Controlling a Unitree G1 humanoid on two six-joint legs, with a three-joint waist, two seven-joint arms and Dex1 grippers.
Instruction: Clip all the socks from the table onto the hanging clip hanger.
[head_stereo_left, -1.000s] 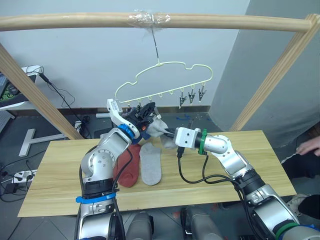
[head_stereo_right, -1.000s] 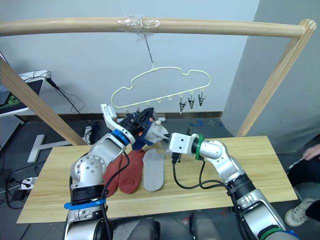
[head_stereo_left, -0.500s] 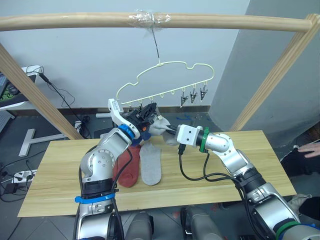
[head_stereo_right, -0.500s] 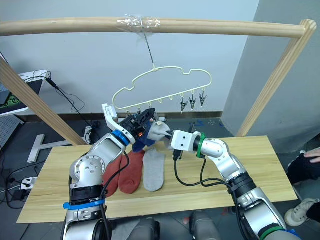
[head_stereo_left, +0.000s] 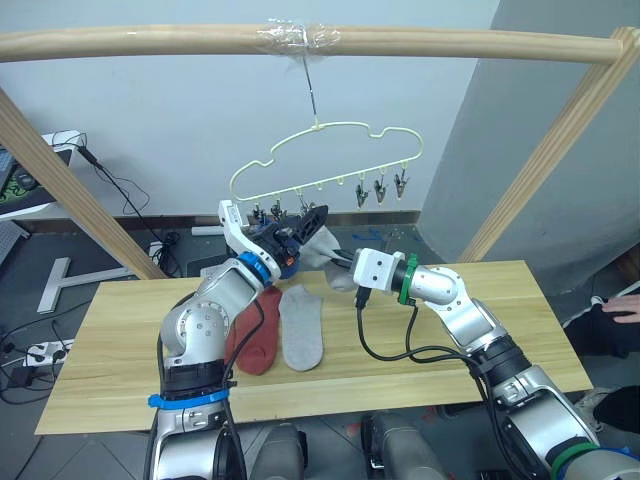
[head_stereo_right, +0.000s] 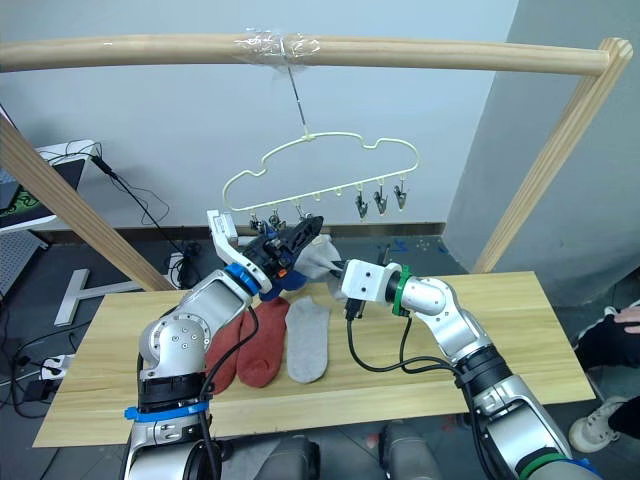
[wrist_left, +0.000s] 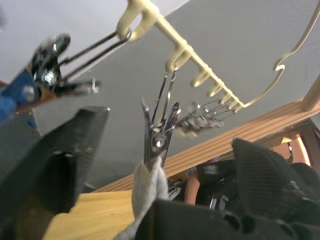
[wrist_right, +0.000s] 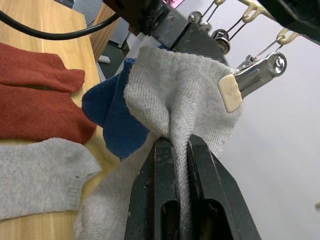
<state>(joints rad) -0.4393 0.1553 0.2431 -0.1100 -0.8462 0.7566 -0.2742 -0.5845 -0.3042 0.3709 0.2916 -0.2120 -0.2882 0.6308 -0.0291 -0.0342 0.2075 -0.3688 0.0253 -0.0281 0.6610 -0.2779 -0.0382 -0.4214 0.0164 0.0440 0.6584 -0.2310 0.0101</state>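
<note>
Both arms raised: right tool (wrist_right: 181, 150) clamped on grey sock (wrist_right: 190, 95), left tool (wrist_left: 150, 150) apart.

You have two rust-red socks (head_stereo_right: 250, 345), two grey socks (head_stereo_right: 307, 338) (one lifted) and six clips (head_stereo_left: 378, 189).

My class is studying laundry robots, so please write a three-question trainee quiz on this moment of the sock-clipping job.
1. True or false: the right gripper pinches a grey sock.
2. Which socks lie flat on the table? A: two rust-red and one grey; B: three blue.
3. Fill in: the clip hanger hangs from a wooden ____.

Key: 1 true; 2 A; 3 pole.
</note>
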